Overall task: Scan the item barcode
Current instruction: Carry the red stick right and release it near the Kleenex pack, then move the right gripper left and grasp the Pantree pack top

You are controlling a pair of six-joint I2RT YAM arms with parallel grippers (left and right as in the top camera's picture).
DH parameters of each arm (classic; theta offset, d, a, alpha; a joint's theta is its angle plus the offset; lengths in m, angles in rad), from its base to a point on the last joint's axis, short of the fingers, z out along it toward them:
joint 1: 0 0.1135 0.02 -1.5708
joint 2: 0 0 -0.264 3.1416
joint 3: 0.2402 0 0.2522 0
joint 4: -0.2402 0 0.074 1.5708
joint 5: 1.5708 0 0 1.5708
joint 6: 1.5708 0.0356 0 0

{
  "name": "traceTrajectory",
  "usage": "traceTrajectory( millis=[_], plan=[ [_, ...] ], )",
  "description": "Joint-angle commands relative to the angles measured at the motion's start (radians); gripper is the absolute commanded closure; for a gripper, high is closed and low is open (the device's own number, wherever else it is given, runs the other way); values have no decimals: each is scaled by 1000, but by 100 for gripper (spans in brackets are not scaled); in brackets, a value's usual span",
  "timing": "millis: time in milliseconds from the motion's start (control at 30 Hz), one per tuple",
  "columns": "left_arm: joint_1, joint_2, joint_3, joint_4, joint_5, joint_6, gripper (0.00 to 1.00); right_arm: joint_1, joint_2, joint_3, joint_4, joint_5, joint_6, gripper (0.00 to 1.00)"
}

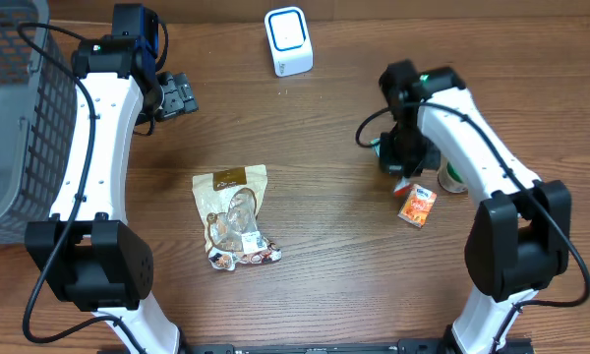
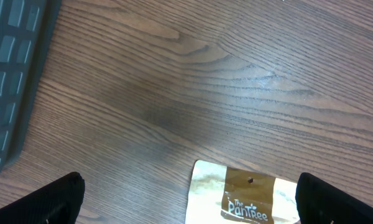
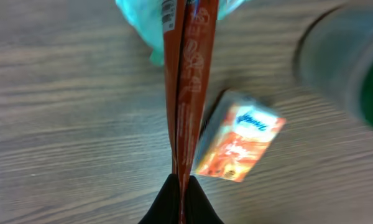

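Note:
My right gripper (image 3: pixel 180 186) is shut on a thin orange-red packet (image 3: pixel 188 81), seen edge-on and hanging above the table, with a teal wrapper (image 3: pixel 143 25) behind its far end. From overhead this gripper (image 1: pixel 403 162) hovers at the right of the table. A white barcode scanner (image 1: pixel 288 41) stands at the back centre. My left gripper (image 1: pixel 177 95) is open at the back left and holds nothing. In its wrist view the left gripper (image 2: pixel 189 205) has its black fingers (image 2: pixel 53 199) spread wide above the top edge of a "The Pantree" snack bag (image 2: pixel 248 196).
The snack bag (image 1: pixel 236 216) lies flat in the middle of the table. A small orange packet (image 1: pixel 417 206) lies beside a green-and-white container (image 1: pixel 452 179) under the right arm. A grey mesh basket (image 1: pixel 10 118) fills the left edge.

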Motion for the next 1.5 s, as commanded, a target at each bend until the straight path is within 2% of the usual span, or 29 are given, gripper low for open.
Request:
traceTrajectory(
  millis=[0, 200, 367, 533, 767, 900, 1033, 1100, 1233, 1367, 1467],
  plan=[
    [2, -4, 10, 1, -13, 12, 0, 13, -3, -85, 37, -32, 4, 96],
    [2, -4, 10, 1, -13, 12, 0, 12, -3, -202, 108, -32, 3, 96],
    [2, -4, 10, 1, -13, 12, 0, 12, -3, -267, 158, -8, 3, 90],
    [2, -4, 10, 1, -13, 12, 0, 12, -3, -279, 155, 74, 4, 82],
    [2, -4, 10, 1, -13, 12, 0, 10, -3, -246, 146, 93, 5, 82],
    [2, -4, 10, 1, -13, 12, 0, 19, -4, -155, 86, -12, -10, 81],
    [2, -4, 10, 1, -13, 12, 0, 58, -4, -79, 66, -235, -117, 78],
    [2, -4, 10, 1, -13, 12, 0, 94, -4, -73, 106, -365, -137, 75],
    [2, -4, 10, 1, -13, 12, 0, 208, -3, -79, 251, -496, -129, 72],
    [2, -4, 10, 1, -13, 12, 0, 334, -3, -88, 414, -477, -60, 70],
    [2, -4, 10, 1, -13, 12, 0, 435, -3, -97, 558, -346, 28, 68]
  ],
)
